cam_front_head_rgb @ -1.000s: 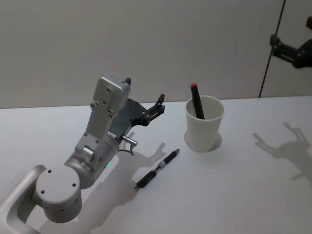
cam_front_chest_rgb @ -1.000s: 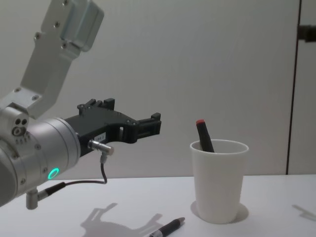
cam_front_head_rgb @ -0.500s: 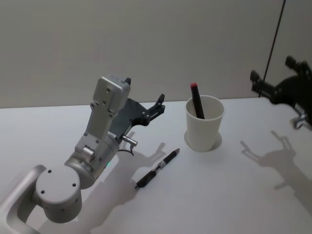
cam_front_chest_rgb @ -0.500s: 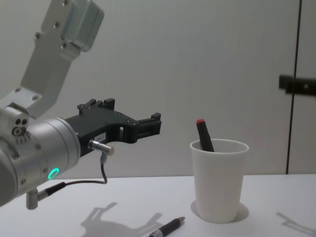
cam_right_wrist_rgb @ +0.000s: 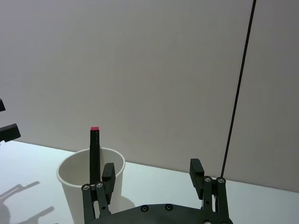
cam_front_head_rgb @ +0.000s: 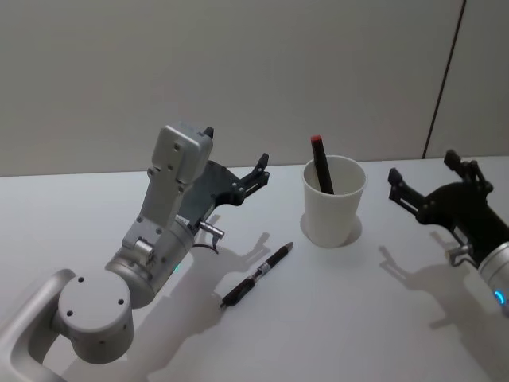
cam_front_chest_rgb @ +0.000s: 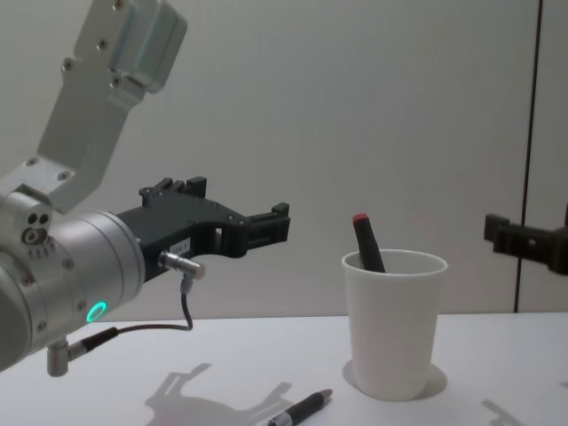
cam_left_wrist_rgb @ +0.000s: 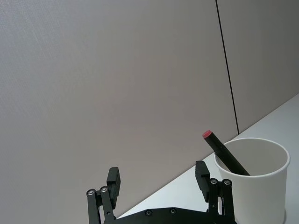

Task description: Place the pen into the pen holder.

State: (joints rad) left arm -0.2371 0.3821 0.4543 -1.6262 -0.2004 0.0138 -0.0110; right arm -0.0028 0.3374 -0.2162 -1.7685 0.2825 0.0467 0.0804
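Near pen holder [cam_front_head_rgb: 334,213] on desk [cam_front_head_rgb: 358,326] lies pen [cam_front_head_rgb: 256,276]; left gripper [cam_front_head_rgb: 236,151] & right gripper [cam_front_head_rgb: 425,171] both w/ jaws wide; better grip mid-barrel.

The pen holder [cam_front_head_rgb: 334,200], at centre right of the head view, is seen as matt white paper. The pen [cam_front_head_rgb: 256,275], at lower centre, is finished in black with a faint sheen. The table [cam_front_head_rgb: 342,326] is rendered smooth and matt. The left arm's casing [cam_front_head_rgb: 171,167] is shown in satin silver metal, the left gripper [cam_left_wrist_rgb: 158,172] and right gripper [cam_right_wrist_rgb: 152,168] in matt black with bright screw heads.
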